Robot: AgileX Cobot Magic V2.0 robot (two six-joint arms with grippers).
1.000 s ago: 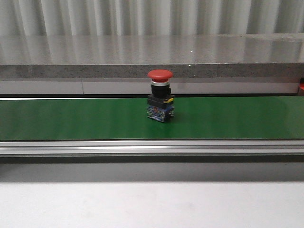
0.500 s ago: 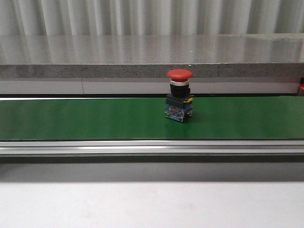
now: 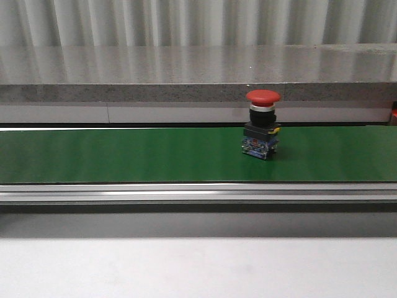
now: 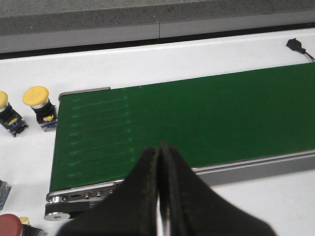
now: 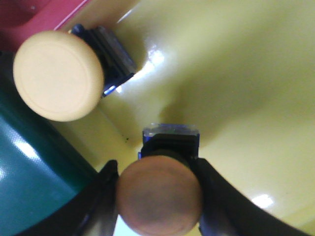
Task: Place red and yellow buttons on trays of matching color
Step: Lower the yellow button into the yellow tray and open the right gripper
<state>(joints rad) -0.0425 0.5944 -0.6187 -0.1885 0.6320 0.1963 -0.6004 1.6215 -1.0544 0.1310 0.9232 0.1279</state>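
A red button (image 3: 262, 124) stands upright on the green conveyor belt (image 3: 124, 155), right of the middle; neither gripper shows in the front view. My right gripper (image 5: 158, 189) is shut on a yellow button (image 5: 160, 199), held upright over the yellow tray (image 5: 236, 73). Another yellow button (image 5: 58, 76) lies in that tray near its corner, next to the red tray (image 5: 29, 14). My left gripper (image 4: 158, 150) is shut and empty above the belt's near edge (image 4: 197, 113). Two yellow buttons (image 4: 39, 101) and a red one (image 4: 10, 226) stand on the white table beside the belt's end.
A grey stone ledge (image 3: 198, 74) runs behind the belt. An aluminium rail (image 3: 198, 194) edges its front. A black connector with a wire (image 4: 294, 44) lies on the table beyond the belt. A teal-green surface (image 5: 29, 167) borders the yellow tray.
The red button has travelled to the right along the belt, from the middle to right of the middle, staying upright.
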